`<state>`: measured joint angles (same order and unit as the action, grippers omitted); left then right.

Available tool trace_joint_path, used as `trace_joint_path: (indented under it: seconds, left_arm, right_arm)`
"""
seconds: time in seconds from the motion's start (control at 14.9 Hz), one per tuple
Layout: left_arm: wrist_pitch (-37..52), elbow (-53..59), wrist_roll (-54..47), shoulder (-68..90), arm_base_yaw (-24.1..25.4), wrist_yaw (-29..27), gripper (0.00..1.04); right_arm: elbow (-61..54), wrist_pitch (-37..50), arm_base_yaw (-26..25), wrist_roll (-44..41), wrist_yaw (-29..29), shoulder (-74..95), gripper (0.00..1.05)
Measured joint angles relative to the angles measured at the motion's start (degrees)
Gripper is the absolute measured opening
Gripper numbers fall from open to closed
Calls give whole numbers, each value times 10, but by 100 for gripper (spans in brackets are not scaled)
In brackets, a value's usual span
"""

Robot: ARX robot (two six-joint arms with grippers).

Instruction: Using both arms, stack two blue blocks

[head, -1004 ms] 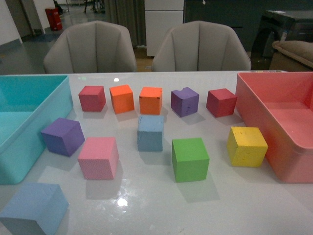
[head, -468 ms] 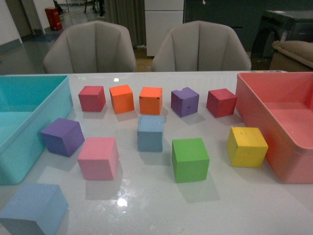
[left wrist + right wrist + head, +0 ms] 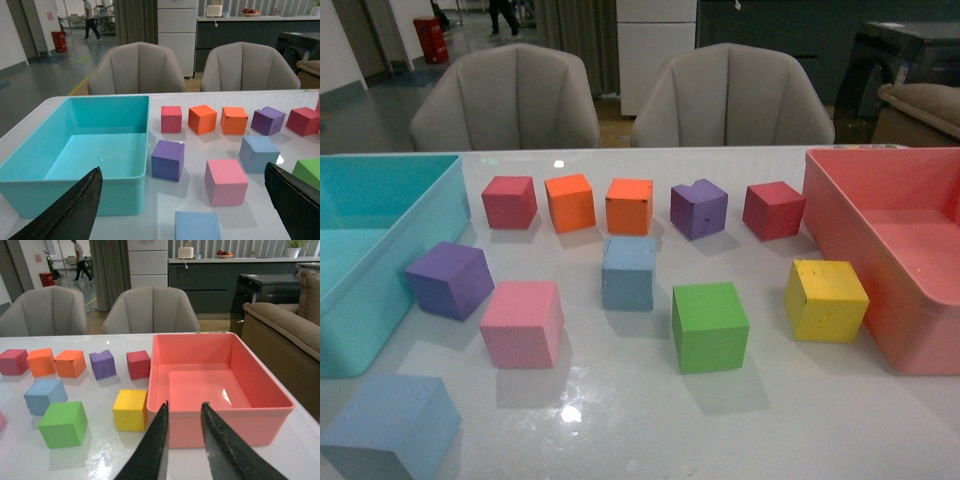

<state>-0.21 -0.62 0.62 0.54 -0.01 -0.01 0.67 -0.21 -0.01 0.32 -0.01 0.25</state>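
Observation:
Two pale blue blocks lie on the white table. One blue block sits mid-table behind the green cube. The other blue block rests at the near left corner. Neither arm shows in the front view. In the left wrist view my left gripper hangs open and wide, empty, with the near blue block low between its black fingers. My right gripper is slightly open with nothing in it, in front of the pink bin's near wall.
A teal bin stands at the left and a pink bin at the right. Red, orange, purple and dark red cubes form a back row. Purple, pink, green and yellow cubes sit nearer. Two chairs stand behind the table.

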Motion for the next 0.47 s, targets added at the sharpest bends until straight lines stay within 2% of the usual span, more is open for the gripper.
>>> trace_joint_path:
  seconds: [0.4,0.47]
  left_arm:
    - [0,0,0,0,0,0,98]
    - [0,0,0,0,0,0,98]
  right_arm:
    - [0,0,0,0,0,0,93]
    - [0,0,0,0,0,0,100]
